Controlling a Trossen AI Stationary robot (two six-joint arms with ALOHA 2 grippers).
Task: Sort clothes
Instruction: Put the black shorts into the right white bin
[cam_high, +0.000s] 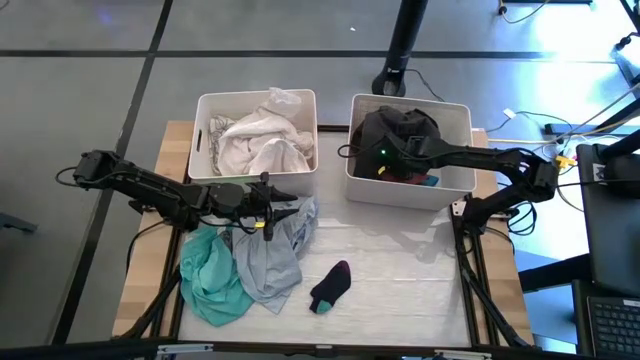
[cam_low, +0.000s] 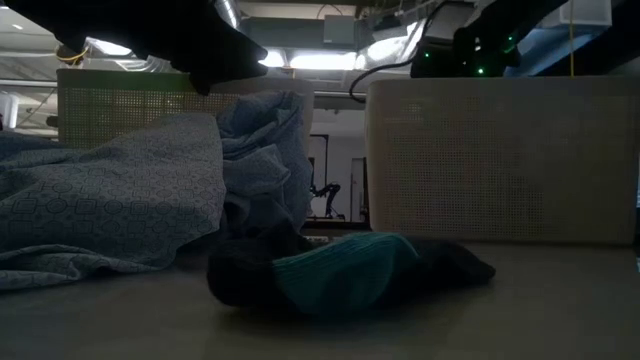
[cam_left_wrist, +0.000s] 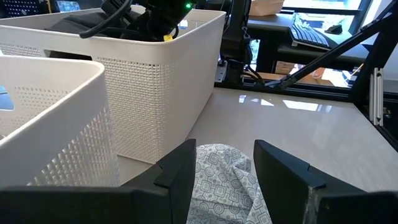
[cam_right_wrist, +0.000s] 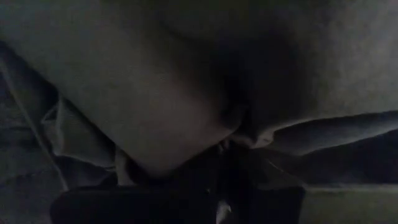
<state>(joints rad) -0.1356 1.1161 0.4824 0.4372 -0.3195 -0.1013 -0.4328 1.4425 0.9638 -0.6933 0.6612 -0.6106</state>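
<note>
White clothes in left bin; dark clothes in right bin.

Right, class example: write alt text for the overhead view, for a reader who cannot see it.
Seen from above, the left gripper hovers over a pale grey-blue garment on the table, beside a teal-green garment and a dark sock. The right gripper reaches into the right bin of dark clothes; the left bin holds white clothes.
</note>
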